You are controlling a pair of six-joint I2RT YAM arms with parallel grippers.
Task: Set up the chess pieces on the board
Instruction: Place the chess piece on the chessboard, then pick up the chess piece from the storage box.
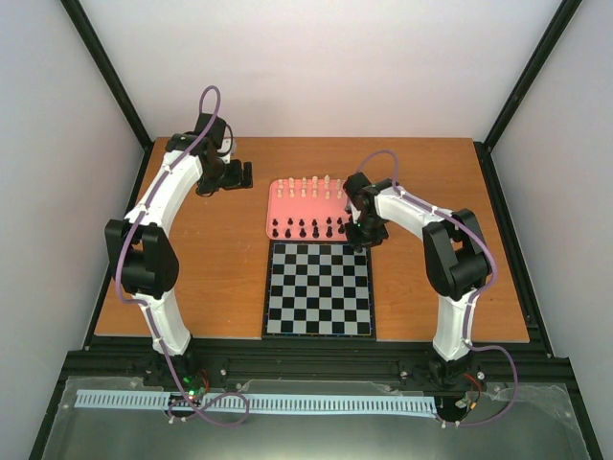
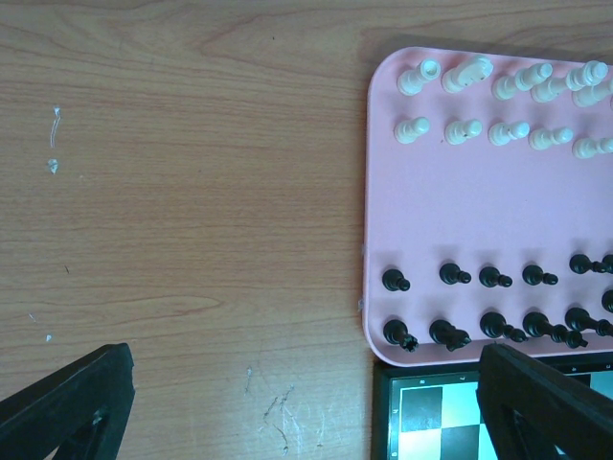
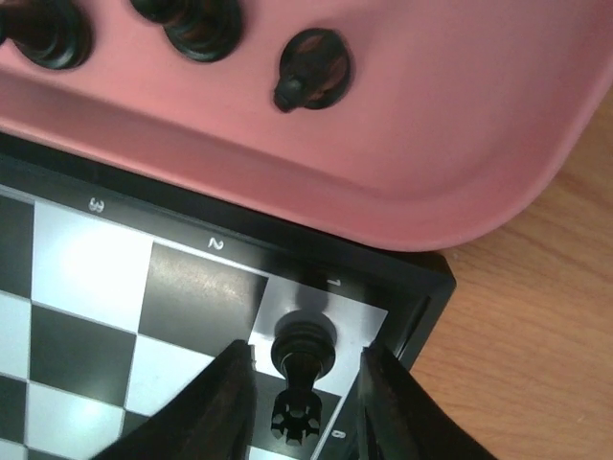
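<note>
From the top camera, my left tool (image 1: pixel 241 174) hangs over the bare table (image 1: pixel 211 268), off to the left of the pink tray (image 1: pixel 278 206). Most of the chess pieces (image 1: pixel 308 228) stand in the tray, cream rows at the far side and black rows at the near side. The board (image 1: pixel 319 287) sits just in front of it. My right tool (image 1: pixel 362 240) is down at the board's far right corner.

On the left wrist camera, my two fingers (image 2: pixel 77 402) are spread wide at the bottom of the view, released, with wood and a corner of the board between them. The tray's left half shows the cream pieces (image 2: pixel 465 129) and the black ones (image 2: pixel 490 276), and a corner of the board peeks in below.

On the right wrist camera, a black rook (image 3: pixel 305 347) stands upright on the pale corner square. My fingers (image 3: pixel 215 402) flank it with a gap showing on each side, so this tool is released too. The tray's rim lies just beyond the board's edge.
</note>
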